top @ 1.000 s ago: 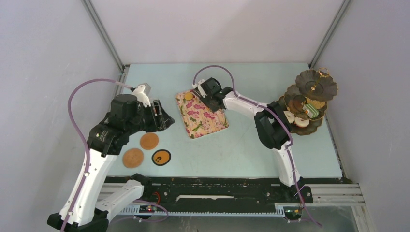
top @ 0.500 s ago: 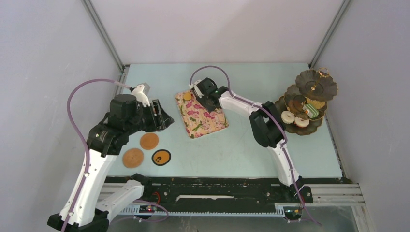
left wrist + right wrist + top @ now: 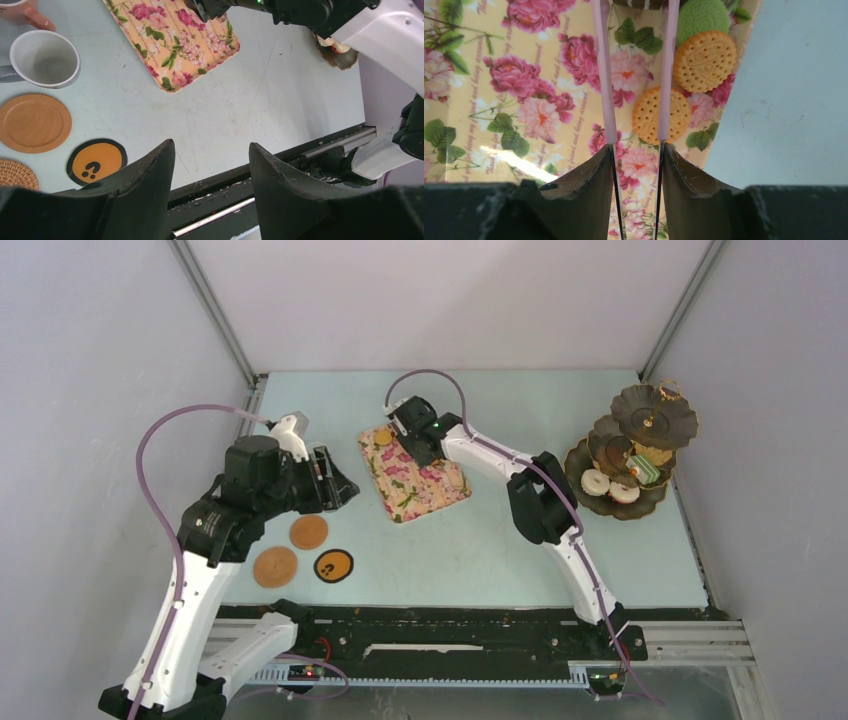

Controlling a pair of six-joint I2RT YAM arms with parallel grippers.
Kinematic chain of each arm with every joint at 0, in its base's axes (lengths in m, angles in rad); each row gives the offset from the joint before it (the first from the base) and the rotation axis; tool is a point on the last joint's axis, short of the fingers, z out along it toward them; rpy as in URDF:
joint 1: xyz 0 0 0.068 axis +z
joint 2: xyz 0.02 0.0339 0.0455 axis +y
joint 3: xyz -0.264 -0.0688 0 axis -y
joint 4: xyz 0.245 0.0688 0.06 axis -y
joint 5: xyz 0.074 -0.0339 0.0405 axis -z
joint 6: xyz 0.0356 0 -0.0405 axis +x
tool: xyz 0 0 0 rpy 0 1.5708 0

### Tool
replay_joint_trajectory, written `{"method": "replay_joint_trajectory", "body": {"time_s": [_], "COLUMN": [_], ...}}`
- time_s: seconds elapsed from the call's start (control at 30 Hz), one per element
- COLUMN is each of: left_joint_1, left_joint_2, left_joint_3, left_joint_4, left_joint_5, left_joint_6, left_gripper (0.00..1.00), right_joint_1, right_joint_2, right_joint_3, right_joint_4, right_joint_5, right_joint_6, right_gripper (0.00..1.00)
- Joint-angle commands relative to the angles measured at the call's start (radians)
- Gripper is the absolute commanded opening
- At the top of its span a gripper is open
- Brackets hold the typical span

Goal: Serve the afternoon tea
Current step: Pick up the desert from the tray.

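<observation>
Right claw [image 3: 636,165]: clenched on the pink tongs [image 3: 602,75], both pink arms pinched between the fingers and reaching forward over the floral tray [image 3: 524,100].
Tong tips: cut off by the top edge of the right wrist view; cannot tell whether closed on anything.
Biscuits [image 3: 705,61]: two round ones lying on the tray near its right edge, the lower crossed by the right tong arm, the upper touching a green macaron [image 3: 701,17].
Left claw [image 3: 212,170]: released, nothing between the jaws, hanging above the desk [image 3: 280,100] close to the coasters [image 3: 34,122].
Coasters: three on the desk, all bare; one plain wood, one woven, one orange with a black rim and a question mark.
Grey mug [image 3: 45,57]: upright on the desk just behind the wooden coaster, inside pale and bare.
Pink mug [image 3: 22,12]: behind the grey one, mostly cut off by the corner of the left wrist view.
Three-tier stand [image 3: 630,455]: at the far right of the desk, well apart from the tray.
Donuts [image 3: 596,483]: two side by side on the stand's lowest tier.
Cake slice [image 3: 644,470]: green-topped, on the stand just behind the donuts; cannot tell which tier.
</observation>
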Motion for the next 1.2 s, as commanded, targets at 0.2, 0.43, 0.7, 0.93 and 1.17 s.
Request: {"method": "replay_joint_trajectory", "body": {"time_s": [0.2,0.43,0.7,0.93,1.17], "left_joint_1": [0.017,0.02,0.022,0.022,0.022], "left_joint_2": [-0.029,-0.033,-0.036,-0.054,-0.092], "left_joint_3": [0.016,0.021,0.028,-0.007,-0.082], "left_joint_4": [0.012,0.015,0.03,0.068,0.144], "left_joint_5": [0.02,0.028,0.05,0.091,0.156], "left_joint_6": [0.029,0.027,0.027,0.015,-0.011], "left_gripper": [0.62,0.62,0.62,0.62,0.62], "right_joint_1": [0.013,0.012,0.012,0.004,-0.06], "right_joint_2": [0.044,-0.008,-0.213,-0.573,-0.928], "right_joint_3": [0.086,0.081,-0.125,-0.457,-0.735], "right_joint_4": [-0.036,-0.039,-0.038,-0.007,0.024], "right_joint_5": [0.04,0.002,-0.066,-0.258,-0.439], "right_joint_6": [0.045,0.066,0.078,0.117,0.183], "right_gripper": [0.38,0.16,0.0,0.0,0.0]}}
